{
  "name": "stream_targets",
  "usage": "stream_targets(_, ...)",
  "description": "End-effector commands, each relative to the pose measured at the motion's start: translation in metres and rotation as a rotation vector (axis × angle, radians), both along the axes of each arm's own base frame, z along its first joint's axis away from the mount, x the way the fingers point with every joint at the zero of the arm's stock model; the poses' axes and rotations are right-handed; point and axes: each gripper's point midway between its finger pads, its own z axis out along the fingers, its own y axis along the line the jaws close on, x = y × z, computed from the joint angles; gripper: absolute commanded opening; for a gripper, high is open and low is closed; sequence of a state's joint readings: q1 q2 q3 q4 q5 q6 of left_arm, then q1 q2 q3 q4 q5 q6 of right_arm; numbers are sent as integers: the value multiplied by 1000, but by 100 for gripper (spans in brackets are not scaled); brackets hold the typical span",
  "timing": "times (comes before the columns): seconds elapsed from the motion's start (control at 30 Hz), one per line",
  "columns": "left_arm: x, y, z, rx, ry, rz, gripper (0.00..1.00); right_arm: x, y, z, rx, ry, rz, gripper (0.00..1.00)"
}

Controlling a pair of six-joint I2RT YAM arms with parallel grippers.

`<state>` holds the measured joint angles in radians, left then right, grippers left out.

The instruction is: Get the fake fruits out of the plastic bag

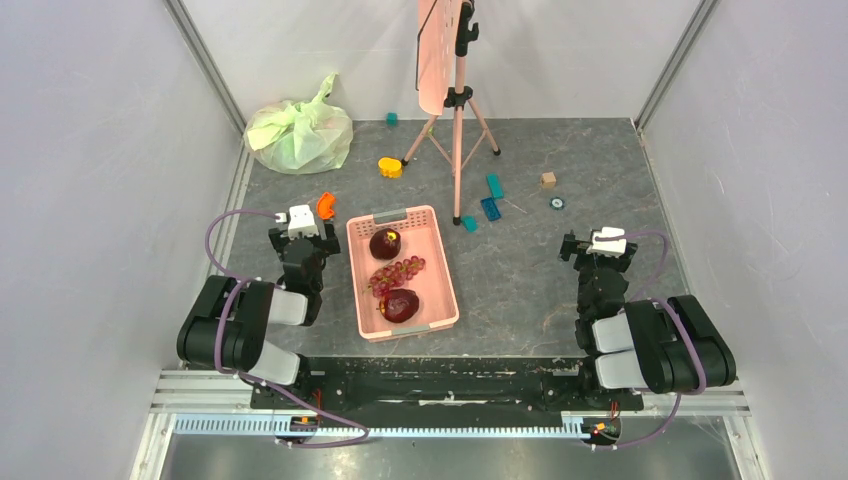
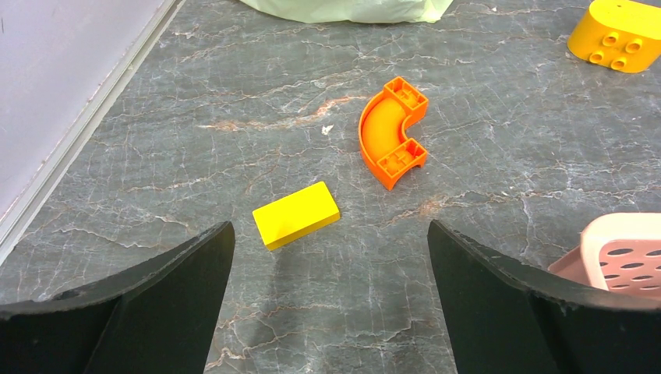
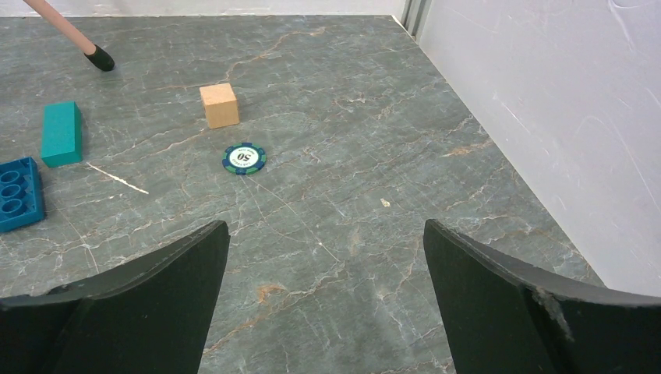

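My left end effector (image 2: 329, 234) stood wide open and held nothing, its two dark fingers (image 2: 179, 288) spread above bare counter (image 1: 530, 290); just ahead of it lay a flat yellow block (image 2: 296, 214), and a little further on an orange curved block (image 2: 392, 132); a corner of the pink basket (image 2: 623, 253) showed just beside the right-hand finger, and a rounded yellow block (image 2: 616, 35) sat further out to the right.

My right end effector (image 3: 323, 226) was equally wide and empty; ahead of it lay a poker chip (image 3: 244, 158), then a small wooden cube (image 3: 219, 105), with a teal block (image 3: 61, 132) and a blue studded block (image 3: 17, 193) off to the left, and one foot of the pink tripod (image 3: 100, 58) beyond them.

From above, both arms sat folded near the front edge, well apart, the basket just beside the left one; inside the basket lay two dark maroon fruits (image 1: 385, 243) with a bunch of purple grapes (image 1: 397, 272) between them.

The plastic bag (image 1: 298, 135) rested in the far left corner against the wall, well apart from both end effectors, bunched at the top; I could not make out what it held; its lower edge just showed at the top of the left wrist view.
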<state>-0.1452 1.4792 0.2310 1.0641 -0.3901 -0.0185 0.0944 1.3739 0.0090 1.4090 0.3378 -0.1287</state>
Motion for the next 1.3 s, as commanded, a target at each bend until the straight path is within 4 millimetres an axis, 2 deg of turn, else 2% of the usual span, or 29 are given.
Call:
stream_targets(0.0, 8, 4, 16, -15, -62, 29, 100, -30, -5, -27, -18, 71, -11, 98)
stream_targets(0.03, 6, 10, 21, -17, -78, 78, 100, -30, -5, -28, -18, 72, -12, 98)
stream_targets(0.13, 7, 5, 25, -9, -72, 42, 100, -30, -5, -28, -19, 73, -11, 98)
stream_targets(0.2, 2, 15, 34, 0, -62, 146, 100, -30, -5, -28, -19, 73, -11, 98)
stream_targets(0.33, -4, 34, 75, -80, -69, 332, 100, -28, -3, -28, -28, 79, 5, 98)
stream_targets(0.4, -2, 34, 98, -161, -89, 369, 100, -24, 6, -30, -47, 95, 57, 98)
stream_targets(0.5, 12, 22, 127, -258, -104, 342, 100, -24, 6, -30, -49, 94, 59, 98)
stream_targets(0.63, 50, 8, 158, -318, -54, 295, 100, -24, 6, -30, -48, 95, 58, 98)
stream_targets(0.8, 103, 5, 165, -411, 50, 229, 100, -23, 6, -30, -47, 93, 59, 98)
stream_targets(0.87, 125, 5, 170, -398, 74, 219, 100, -24, 6, -30, -47, 94, 58, 98)
stream_targets(0.97, 154, 9, 166, -352, 124, 228, 100, -23, 6, -30, -47, 92, 58, 98)
stream_targets(1.1, 193, 10, 149, -325, 192, 237, 100, -24, 6, -30, -47, 95, 59, 98)
stream_targets(1.27, 231, 13, 130, -309, 224, 258, 100, -24, 6, -30, -47, 95, 59, 98)
